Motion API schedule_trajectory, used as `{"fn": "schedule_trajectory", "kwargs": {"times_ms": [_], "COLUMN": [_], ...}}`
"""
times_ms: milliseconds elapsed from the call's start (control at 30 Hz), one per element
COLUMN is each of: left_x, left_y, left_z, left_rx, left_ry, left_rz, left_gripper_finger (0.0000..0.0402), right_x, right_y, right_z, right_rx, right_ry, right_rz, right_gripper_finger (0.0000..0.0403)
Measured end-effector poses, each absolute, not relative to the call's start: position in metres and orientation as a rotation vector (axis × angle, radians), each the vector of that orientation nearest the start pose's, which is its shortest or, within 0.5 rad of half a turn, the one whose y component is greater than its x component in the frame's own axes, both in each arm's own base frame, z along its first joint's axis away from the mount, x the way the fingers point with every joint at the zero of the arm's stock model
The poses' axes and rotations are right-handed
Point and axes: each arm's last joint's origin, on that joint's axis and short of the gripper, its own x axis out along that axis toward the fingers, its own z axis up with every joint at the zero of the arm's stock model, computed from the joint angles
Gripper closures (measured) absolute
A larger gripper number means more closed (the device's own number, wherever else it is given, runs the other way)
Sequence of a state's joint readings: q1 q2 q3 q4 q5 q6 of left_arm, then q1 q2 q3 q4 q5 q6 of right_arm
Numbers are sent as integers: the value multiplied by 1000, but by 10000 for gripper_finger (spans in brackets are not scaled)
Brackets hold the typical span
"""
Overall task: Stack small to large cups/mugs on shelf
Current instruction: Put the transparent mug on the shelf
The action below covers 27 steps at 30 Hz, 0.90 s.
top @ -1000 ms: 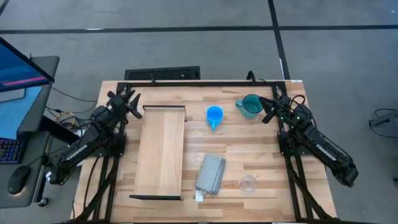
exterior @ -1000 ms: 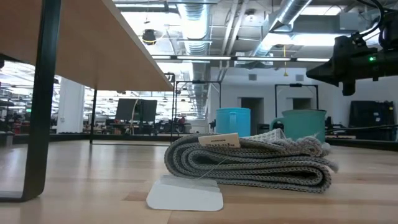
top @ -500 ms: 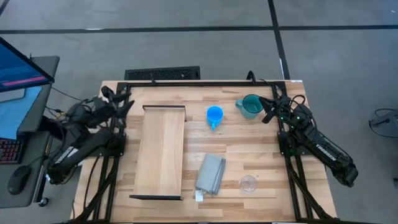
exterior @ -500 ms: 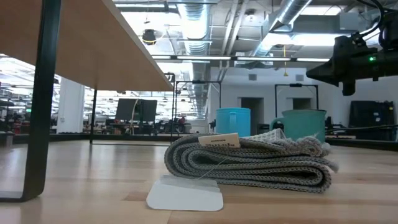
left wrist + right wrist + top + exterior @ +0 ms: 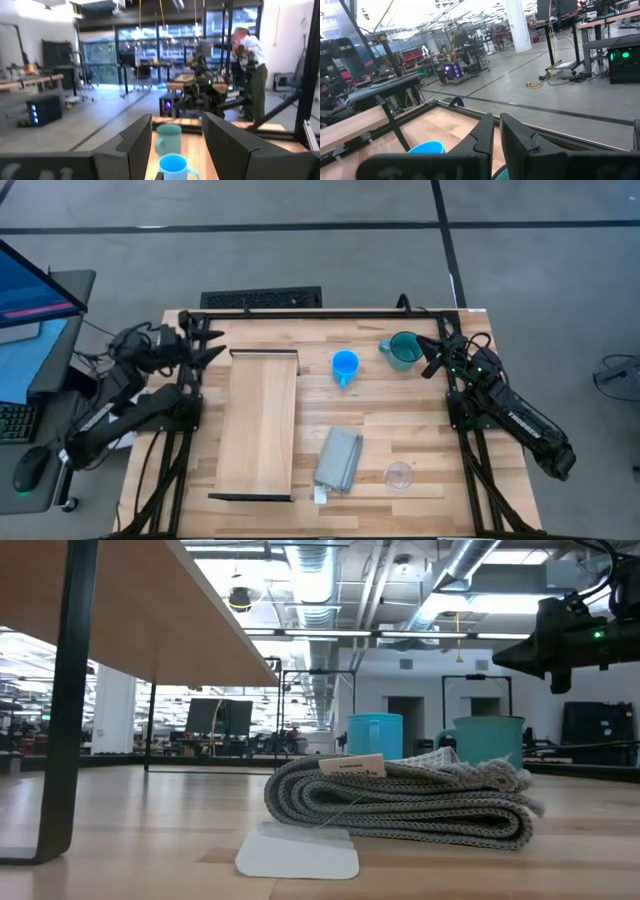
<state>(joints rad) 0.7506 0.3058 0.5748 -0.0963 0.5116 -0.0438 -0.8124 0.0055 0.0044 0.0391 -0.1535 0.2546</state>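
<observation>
The teal mug [image 5: 403, 351] stands near the table's far right, the blue mug [image 5: 345, 366] to its left, both upright on their bases. The clear cup [image 5: 398, 475] stands near the near edge. The shelf [image 5: 258, 423] lies lengthwise left of centre, raised on dark end legs [image 5: 62, 710]. My left gripper [image 5: 208, 346] hovers open by the shelf's far left corner, pointing right; its wrist view frames the teal mug [image 5: 168, 138] and the blue mug [image 5: 174, 165] between the fingers. My right gripper [image 5: 429, 363] is shut, just right of the teal mug.
A folded grey cloth [image 5: 338, 459] with a white tag lies between the shelf and the clear cup; it fills the low view's middle [image 5: 400, 802]. A dark frame rail [image 5: 320, 314] runs along the far edge. A person [image 5: 250, 65] stands in the room beyond.
My left arm has drawn back toward the table's left edge and lifted, its forearm swinging round so the gripper points level toward the table's right. The gripper stays near the shelf's far left corner. The right arm and all objects have kept still.
</observation>
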Motion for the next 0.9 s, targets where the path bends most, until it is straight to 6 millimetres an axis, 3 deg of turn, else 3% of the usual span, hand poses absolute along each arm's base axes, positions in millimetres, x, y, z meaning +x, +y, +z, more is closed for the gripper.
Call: {"fn": "schedule_trajectory", "kwargs": {"times_ms": [367, 733, 900], "left_x": [102, 135, 152], "left_y": [55, 48, 42], "left_z": [346, 360, 367], "left_rx": [124, 68, 111], "left_ry": [-63, -20, -9], "left_rz": [87, -133, -133], "left_gripper_finger": [232, 232, 232], "right_x": [70, 70, 70], "right_y": [-68, -68, -68], "right_z": [168, 168, 168], "right_rx": [227, 227, 246], "right_ry": [-118, -118, -125], "right_rz": [-651, -650, -650], "right_gripper_finger": [347, 347, 347]}}
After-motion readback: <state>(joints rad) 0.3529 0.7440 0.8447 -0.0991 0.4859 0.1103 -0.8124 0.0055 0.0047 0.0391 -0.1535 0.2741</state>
